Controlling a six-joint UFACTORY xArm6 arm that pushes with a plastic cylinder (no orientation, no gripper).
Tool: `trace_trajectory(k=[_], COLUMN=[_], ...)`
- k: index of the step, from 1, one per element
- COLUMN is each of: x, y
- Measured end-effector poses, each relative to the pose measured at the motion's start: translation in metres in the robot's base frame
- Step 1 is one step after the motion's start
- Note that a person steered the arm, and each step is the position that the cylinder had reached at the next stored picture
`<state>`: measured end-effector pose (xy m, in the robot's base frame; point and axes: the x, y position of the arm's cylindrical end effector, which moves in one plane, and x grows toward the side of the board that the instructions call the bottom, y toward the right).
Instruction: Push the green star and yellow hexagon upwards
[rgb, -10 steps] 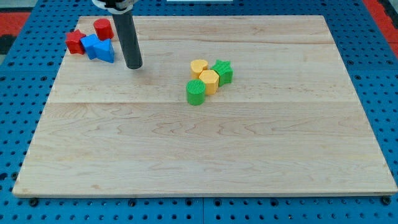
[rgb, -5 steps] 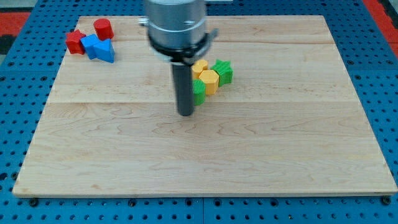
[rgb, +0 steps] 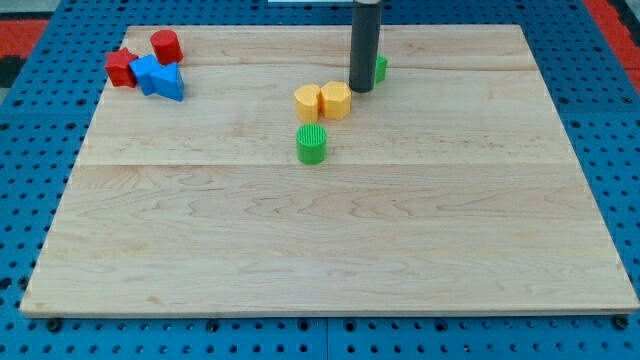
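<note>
Rod-shaped, my end effector has no jaws; my tip (rgb: 361, 89) touches the green star (rgb: 380, 69), mostly hidden near the table's (rgb: 450, 250) top edge, just right of the yellow hexagon (rgb: 336, 100).

1. The bench (rgb: 330, 250) is pale wood, smooth, with visible grain (faint sheen).
2. The green cylinder (rgb: 312, 144) looks like ribbed matt plastic.
3. My tip (rgb: 361, 89) ends a smooth, dark, matt rod.
</note>
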<state>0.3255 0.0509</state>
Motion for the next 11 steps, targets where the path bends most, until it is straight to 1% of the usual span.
trace_trajectory(k=[1, 2, 3, 4, 5, 6, 7, 8, 9, 10, 11], x=[0.033, 0.034, -0.012, -0.076, -0.094, -0.031, -0.027, -0.064, -0.010, 0.049, 0.044], y=[0.007, 0.044, 0.058, 0.031, 0.027, 0.064, 0.021, 0.016, 0.038, 0.026, -0.035])
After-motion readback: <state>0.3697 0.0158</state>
